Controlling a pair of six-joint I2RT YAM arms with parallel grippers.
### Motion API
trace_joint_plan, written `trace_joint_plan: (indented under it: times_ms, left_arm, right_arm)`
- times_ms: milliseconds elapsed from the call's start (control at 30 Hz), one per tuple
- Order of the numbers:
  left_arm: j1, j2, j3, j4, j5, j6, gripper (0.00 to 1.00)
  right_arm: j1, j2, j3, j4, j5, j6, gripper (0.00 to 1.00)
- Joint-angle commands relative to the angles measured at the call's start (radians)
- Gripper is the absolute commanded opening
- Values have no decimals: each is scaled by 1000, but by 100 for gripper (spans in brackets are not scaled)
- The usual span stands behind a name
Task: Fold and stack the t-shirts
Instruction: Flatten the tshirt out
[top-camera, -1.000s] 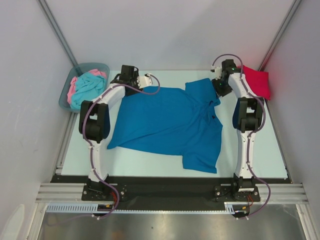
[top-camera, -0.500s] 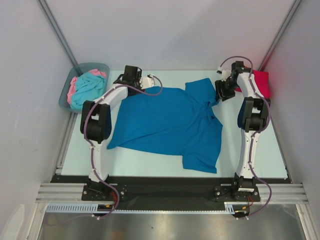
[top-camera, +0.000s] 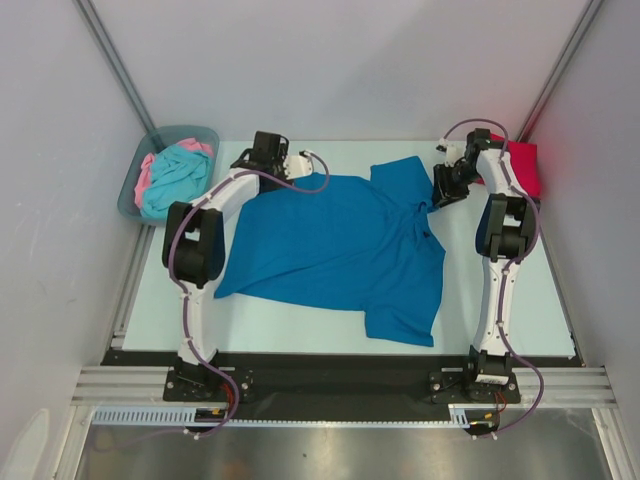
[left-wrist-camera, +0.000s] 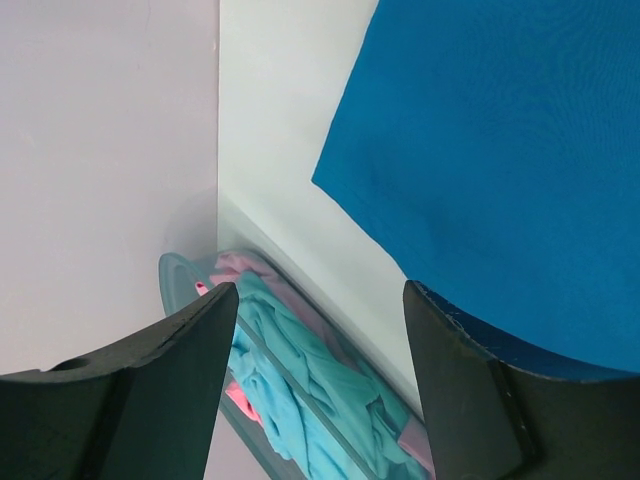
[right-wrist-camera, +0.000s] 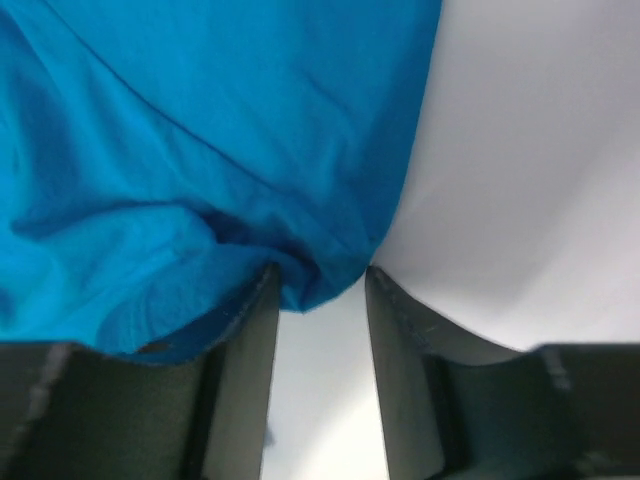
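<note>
A deep blue t-shirt (top-camera: 330, 240) lies spread flat over the middle of the table. My left gripper (top-camera: 262, 155) hovers by its far left corner. In the left wrist view that gripper (left-wrist-camera: 320, 290) is open and empty, with the blue cloth (left-wrist-camera: 500, 150) to its right. My right gripper (top-camera: 443, 190) sits at the shirt's far right sleeve edge. Its jaws (right-wrist-camera: 321, 272) stand apart, with a fold of the blue cloth (right-wrist-camera: 150, 150) reaching in between the tips, not pinched. A bright red t-shirt (top-camera: 522, 168) lies at the far right corner.
A grey-blue bin (top-camera: 185, 129) stands off the table's far left corner, holding a turquoise t-shirt (top-camera: 170, 175) and a pink one (top-camera: 147, 170). The left wrist view shows the same bin (left-wrist-camera: 175, 285) beside the left wall. Grey walls close in on both sides.
My right gripper has shifted a little lower and toward the near side along the sleeve edge. The left gripper has crept slightly right. The shirt has not moved.
</note>
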Motion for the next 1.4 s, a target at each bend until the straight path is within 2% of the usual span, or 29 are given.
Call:
trace_joint_plan:
  times_ms: [0, 100, 233, 433, 567, 833, 1000, 1267, 1333, 1367]
  left_arm:
    - [-10, -76, 12, -1, -17, 19, 73]
    - [-13, -81, 10, -2, -19, 21, 73]
    - [-17, -82, 4, -2, -19, 19, 73]
    - [-24, -75, 9, -2, -11, 16, 73]
    - [-27, -78, 9, -2, -5, 14, 73]
    - [-33, -84, -14, 1, 3, -4, 73]
    - [-39, -86, -20, 11, 13, -2, 73]
    - [-44, -81, -19, 27, 26, 1, 73]
    - [-44, -85, -28, 31, 27, 4, 73]
    - [-44, -90, -34, 34, 26, 10, 73]
  right_arm:
    - [-1, 15, 44, -15, -38, 3, 43]
    - [-1, 17, 51, -14, -41, 3, 33]
    - [-1, 8, 56, -3, -27, 2, 14]
    - [3, -8, 65, 55, 115, -38, 7]
    - [14, -9, 64, 158, 287, -114, 6]
    - [54, 77, 114, 317, 496, -305, 7]
    - [89, 156, 149, 439, 560, -446, 9]
    - [149, 229, 151, 564, 643, -569, 9]
    - [158, 232, 151, 571, 658, -576, 18]
    - [163, 224, 150, 558, 662, -570, 28]
